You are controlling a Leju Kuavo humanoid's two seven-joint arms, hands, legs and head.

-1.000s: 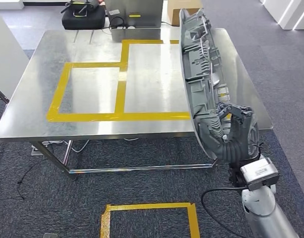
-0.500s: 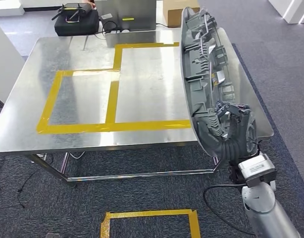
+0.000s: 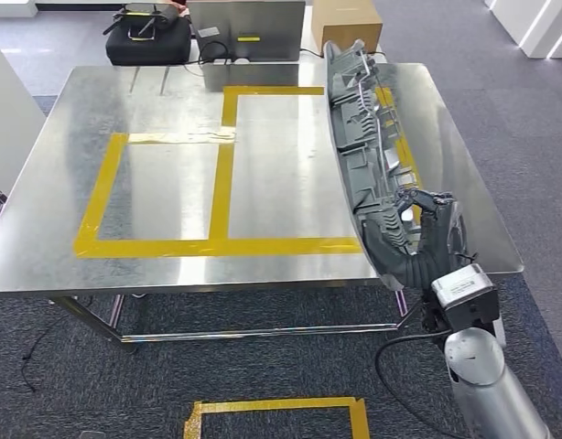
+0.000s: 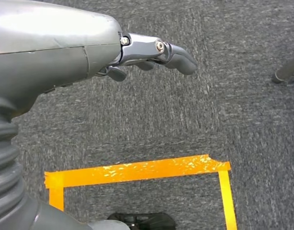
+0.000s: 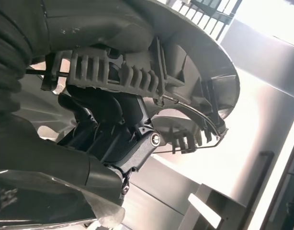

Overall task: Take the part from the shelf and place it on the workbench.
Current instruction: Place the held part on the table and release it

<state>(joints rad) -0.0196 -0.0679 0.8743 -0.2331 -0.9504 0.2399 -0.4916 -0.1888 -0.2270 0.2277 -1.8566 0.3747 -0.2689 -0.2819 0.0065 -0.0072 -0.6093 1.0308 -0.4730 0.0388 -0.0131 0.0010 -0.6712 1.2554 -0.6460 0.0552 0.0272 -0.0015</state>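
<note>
A long grey ribbed plastic part (image 3: 364,151) stands on edge over the right side of the steel workbench (image 3: 161,197), reaching from the far edge to the near edge. My right hand (image 3: 423,229) grips its near end, fingers curled into the ribs. In the right wrist view the dark fingers (image 5: 113,139) wrap the part's ribbed rim (image 5: 138,76). My left hand (image 4: 152,50) hangs over the carpet, fingers stretched out and holding nothing.
Yellow tape (image 3: 222,174) marks two rectangles on the workbench. A black case (image 3: 148,38), a grey box (image 3: 247,32) and a cardboard box (image 3: 346,20) stand past the far edge. Another yellow tape outline (image 3: 278,416) lies on the carpet near me.
The whole view has shifted, so the camera moved. The part now leans lower and reaches farther over the workbench, still held by my right hand.
</note>
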